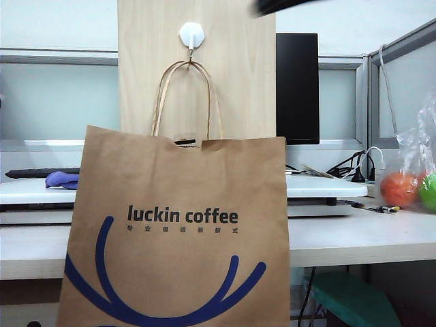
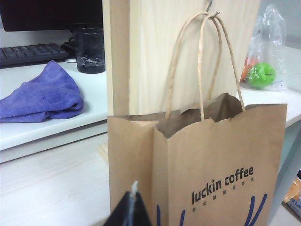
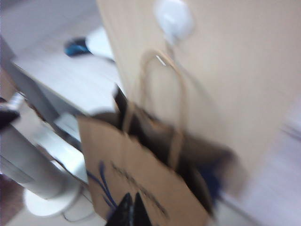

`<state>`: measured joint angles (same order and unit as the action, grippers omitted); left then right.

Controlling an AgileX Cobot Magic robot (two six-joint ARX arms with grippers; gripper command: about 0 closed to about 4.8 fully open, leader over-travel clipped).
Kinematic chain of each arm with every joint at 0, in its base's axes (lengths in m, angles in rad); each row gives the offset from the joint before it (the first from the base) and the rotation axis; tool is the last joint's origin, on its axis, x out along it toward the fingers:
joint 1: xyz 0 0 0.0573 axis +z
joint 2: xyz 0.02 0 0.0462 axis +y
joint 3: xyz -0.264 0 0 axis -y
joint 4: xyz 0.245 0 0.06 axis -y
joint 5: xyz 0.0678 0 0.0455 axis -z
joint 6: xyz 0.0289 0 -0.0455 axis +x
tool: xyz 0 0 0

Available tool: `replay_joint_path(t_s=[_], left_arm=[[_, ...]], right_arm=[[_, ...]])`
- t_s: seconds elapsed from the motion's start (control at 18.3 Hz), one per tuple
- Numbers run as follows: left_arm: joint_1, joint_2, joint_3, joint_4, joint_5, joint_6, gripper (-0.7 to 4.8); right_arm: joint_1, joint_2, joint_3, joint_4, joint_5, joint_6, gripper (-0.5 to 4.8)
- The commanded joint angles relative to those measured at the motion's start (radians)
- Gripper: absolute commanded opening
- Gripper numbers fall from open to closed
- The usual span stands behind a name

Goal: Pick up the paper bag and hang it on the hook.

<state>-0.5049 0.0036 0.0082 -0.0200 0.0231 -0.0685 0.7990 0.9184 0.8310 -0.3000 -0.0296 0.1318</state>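
Paper bag [image 1: 177, 231] hangs by handles on hook [image 1: 191, 34]. Right gripper [image 3: 130, 207] clenched empty, clear of bag; left gripper [image 2: 129, 212] clenched empty beside bag front. Risk: thin prong, swaying bag slips off.

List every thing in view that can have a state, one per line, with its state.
Brown kraft paper bag: hanging, top open, cord handles over the hook.
Small white hexagonal hook: stuck on the wooden board, carrying the handles.
Purple cloth: crumpled on the white desk.
Clear plastic fruit bag: resting on the desk, right.
Black monitor: off.
Left gripper: shut, near the bag, empty.
Right gripper: shut, empty.
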Motion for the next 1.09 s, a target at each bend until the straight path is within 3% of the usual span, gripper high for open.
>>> replay_joint_path(t_s=[0.05,0.22,0.38,0.44,0.76,0.98,1.09], left_arm=[[0.015,0.000,0.001,0.006,-0.001,0.001,-0.06],[0.022,0.000,0.002,0.006,0.002,0.001,-0.06],[0.144,0.000,0.002,0.006,0.042,0.001,-0.06],[0.222,0.000,0.002,0.006,0.043,0.001,-0.06],[0.443,0.000,0.002,-0.001,0.059,0.001,-0.06],[0.519,0.000,0.002,-0.001,0.064,0.002,-0.06],[0.548,0.000,0.002,-0.001,0.066,0.001,-0.06]], right_arm=[[0.002,-0.207,0.003,-0.261,0.231,-0.033,-0.06],[0.002,-0.487,-0.013,-0.408,0.376,-0.040,-0.06],[0.003,-0.771,-0.029,-0.429,0.422,-0.054,-0.06],[0.005,-0.878,-0.032,-0.433,0.472,-0.055,-0.06],[0.006,-0.914,-0.036,-0.546,0.488,-0.084,-0.06],[0.008,-0.914,-0.076,-0.535,0.537,-0.111,-0.05],[0.008,-0.914,-0.085,-0.544,0.489,-0.106,-0.05]])
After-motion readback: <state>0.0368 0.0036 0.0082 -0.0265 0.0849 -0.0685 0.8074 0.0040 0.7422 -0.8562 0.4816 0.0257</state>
